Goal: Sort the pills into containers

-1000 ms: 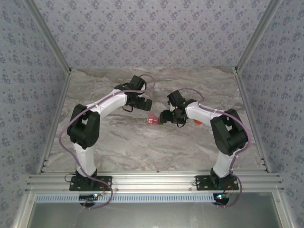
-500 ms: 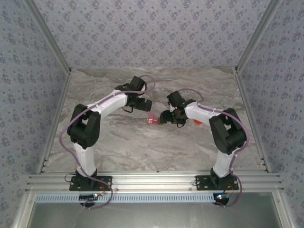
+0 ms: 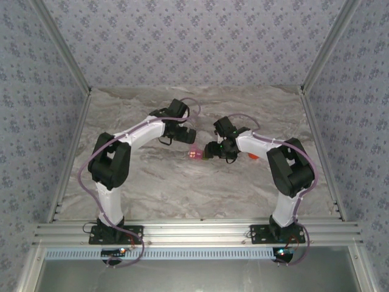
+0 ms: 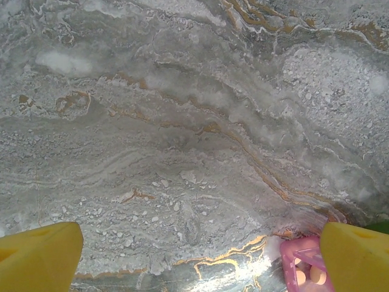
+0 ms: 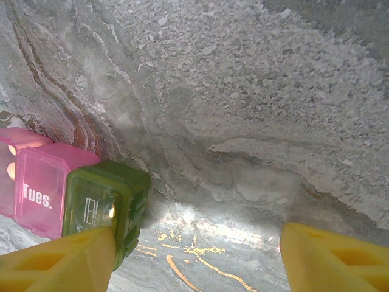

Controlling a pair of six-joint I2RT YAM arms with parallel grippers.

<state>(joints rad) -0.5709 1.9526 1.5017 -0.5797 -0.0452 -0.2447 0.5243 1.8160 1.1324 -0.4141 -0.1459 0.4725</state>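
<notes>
The containers (image 3: 194, 155) lie mid-table, a tiny joined box between the two grippers. In the right wrist view its olive-green compartment (image 5: 103, 204) has the lid shut and sits against my left fingertip (image 5: 58, 261). Beside it is the pink compartment (image 5: 39, 188) marked "Tues.". My right gripper (image 5: 194, 261) is open over bare marble, just right of the box (image 3: 208, 152). My left gripper (image 4: 197, 261) is open wide, above and left of the box (image 3: 189, 137). An open pink compartment (image 4: 298, 264) with pale pills (image 4: 316, 277) in it shows by its right fingertip (image 4: 355, 255).
An orange-red bottle (image 3: 251, 155) lies behind the right forearm. The marble table (image 3: 182, 188) is walled by patterned panels on three sides, with an aluminium rail (image 3: 194, 231) along the near edge.
The left gripper has shifted slightly right toward the box. The right arm and the containers have barely moved.
</notes>
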